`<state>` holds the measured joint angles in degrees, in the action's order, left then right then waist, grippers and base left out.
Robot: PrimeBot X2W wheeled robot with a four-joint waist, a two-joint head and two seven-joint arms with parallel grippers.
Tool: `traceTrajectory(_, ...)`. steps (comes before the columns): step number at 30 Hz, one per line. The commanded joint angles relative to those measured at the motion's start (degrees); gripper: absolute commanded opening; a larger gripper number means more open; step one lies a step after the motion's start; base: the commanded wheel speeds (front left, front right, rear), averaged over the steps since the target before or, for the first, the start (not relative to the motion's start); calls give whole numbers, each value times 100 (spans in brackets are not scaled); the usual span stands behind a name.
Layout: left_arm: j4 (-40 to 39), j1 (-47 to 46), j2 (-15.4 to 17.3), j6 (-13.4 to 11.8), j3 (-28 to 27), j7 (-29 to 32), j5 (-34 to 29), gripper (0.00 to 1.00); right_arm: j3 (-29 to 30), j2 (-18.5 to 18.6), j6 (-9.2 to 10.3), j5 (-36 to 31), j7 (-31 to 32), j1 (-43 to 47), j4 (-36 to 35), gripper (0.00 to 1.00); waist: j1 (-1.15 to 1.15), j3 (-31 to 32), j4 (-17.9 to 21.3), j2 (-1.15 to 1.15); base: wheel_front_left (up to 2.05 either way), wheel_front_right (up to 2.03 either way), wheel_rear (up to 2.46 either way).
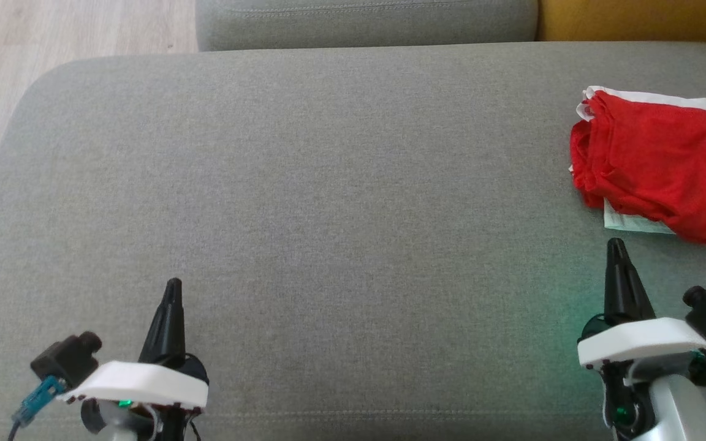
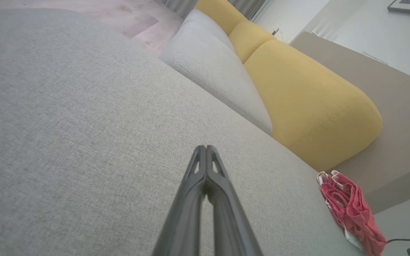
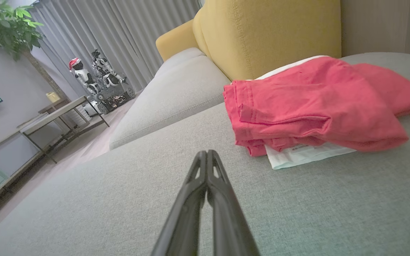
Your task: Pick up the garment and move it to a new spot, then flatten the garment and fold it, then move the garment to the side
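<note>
- Left fingers (image 1: 168, 324) are pressed together, holding nothing, over the grey fabric sofa seat (image 1: 328, 202).
- Right fingers (image 1: 622, 288) are likewise closed and empty, with their tips near the garment but apart from it.
- Folded red cloth garment with white edging (image 1: 653, 165) lies on the seat's right side, near a yellow fabric cushion (image 3: 269, 32).

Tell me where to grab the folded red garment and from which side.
Probably the thick stacked edge of the garment nearest the right gripper, coming in low along the seat cushion from the robot's side; the layers bunch there, so they should lift together.
</note>
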<state>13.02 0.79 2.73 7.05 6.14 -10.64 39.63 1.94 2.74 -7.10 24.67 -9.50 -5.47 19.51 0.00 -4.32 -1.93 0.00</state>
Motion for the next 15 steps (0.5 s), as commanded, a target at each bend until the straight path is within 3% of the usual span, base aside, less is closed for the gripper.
traceTrajectory(1,-173,-290,91,12,-132,27,164,0,3,17,-10,206,65,-190,-214,0,0,7,4,0,0,0,0)
traceTrajectory(15,-144,-340,121,17,-234,218,929,0,67,17,-14,1128,281,-173,-262,0,0,64,30,0,0,0,0)
